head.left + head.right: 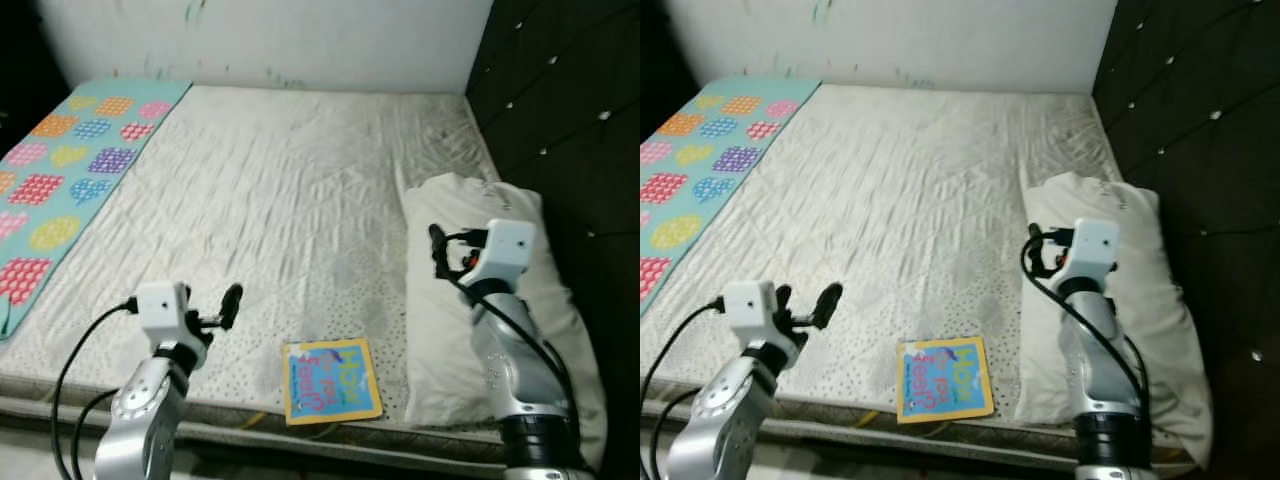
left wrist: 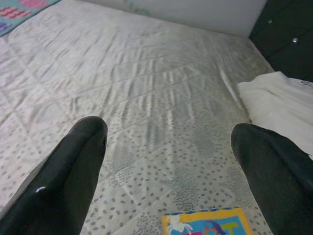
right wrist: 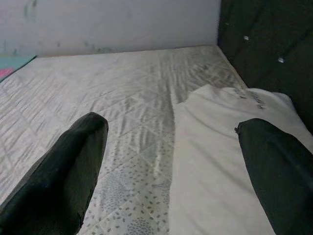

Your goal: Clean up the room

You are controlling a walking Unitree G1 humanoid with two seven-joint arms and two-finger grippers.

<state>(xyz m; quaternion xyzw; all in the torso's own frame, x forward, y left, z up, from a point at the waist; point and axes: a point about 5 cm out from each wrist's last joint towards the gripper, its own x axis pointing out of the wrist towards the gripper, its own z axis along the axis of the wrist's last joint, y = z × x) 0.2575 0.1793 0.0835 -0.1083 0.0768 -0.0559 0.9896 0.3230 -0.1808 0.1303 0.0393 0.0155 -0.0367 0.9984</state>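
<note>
— Yellow-bordered and blue inside, the book lies flat at the near edge of the mattress, just left of the white pillow. Which arm would you send?

— Probably the left gripper. It hovers just left of the book, fingers spread wide and empty, and the book sits to its right and a little nearer.

— And the right gripper?

— Parted too, holding nothing, poised over the pillow, farther back than the book.

— How does the book lie?

— Nearly square, slightly skewed; its lettering runs near to far, so I'd take that as the long axis, the top pointing right.
</note>
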